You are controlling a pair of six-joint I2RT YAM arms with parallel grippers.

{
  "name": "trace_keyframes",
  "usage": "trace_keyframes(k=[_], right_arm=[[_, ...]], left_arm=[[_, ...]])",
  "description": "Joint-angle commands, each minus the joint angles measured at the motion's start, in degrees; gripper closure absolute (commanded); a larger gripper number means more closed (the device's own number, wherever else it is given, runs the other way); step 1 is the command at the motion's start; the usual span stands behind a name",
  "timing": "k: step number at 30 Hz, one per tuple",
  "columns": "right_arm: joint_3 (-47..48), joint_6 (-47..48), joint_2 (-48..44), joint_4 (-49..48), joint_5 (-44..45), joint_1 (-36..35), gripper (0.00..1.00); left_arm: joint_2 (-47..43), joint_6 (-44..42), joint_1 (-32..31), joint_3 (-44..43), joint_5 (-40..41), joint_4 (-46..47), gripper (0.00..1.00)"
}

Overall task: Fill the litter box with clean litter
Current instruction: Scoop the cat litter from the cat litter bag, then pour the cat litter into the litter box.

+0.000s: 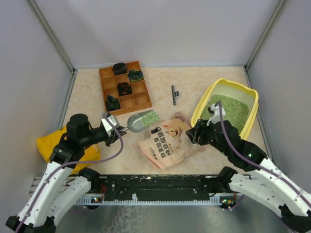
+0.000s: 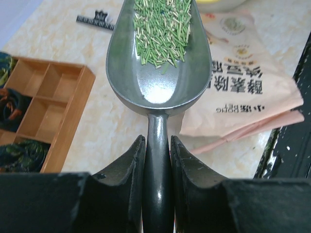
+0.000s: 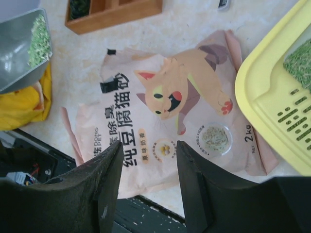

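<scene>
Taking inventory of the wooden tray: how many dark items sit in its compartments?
4 dark items in the wooden tray: one at its far edge, one by its right side, one in the middle, one at the near-left corner. None looks hidden from above.

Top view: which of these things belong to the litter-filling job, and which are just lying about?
Job:
litter box
clean litter in it and in the grey scoop
left gripper shut on the scoop handle
pink litter pouch
right gripper, open above the pouch

Lying about:
wooden compartment tray with dark objects
yellow cloth bag
small black strip
</scene>
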State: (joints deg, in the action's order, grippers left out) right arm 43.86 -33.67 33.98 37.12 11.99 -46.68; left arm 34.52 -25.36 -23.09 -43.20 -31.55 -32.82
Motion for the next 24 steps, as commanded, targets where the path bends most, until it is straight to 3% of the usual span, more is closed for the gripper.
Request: trace_keyframes(k=[1, 5, 12, 17, 24], right_arm=[[6.5, 0.0, -2.4, 0.5, 3.7, 0.3, 0.52], [10.4, 0.2, -3.3, 2.1, 5.3, 0.4, 0.52], [12.6, 1.5, -4.7, 1.7, 7.5, 0.4, 0.52], [13.9, 2.9, -4.7, 1.9, 7.8, 0.3, 0.52], [14.4, 2.7, -7.6, 0.9, 10.0, 0.4, 0.52]], left_arm=[[1.5, 6.8, 0.3, 1.1, -8.8, 14.5, 0.99], [4.4, 11.2, 0.3, 2.5, -10.8, 22.1, 0.99], [12.5, 11.7, 0.0, 1.7, -15.5, 27.0, 1.0], [18.1, 8.5, -5.3, -1.2, -9.9, 27.7, 1.0], [31.3, 0.5, -16.2, -13.6, -0.6, 22.5, 1.0]])
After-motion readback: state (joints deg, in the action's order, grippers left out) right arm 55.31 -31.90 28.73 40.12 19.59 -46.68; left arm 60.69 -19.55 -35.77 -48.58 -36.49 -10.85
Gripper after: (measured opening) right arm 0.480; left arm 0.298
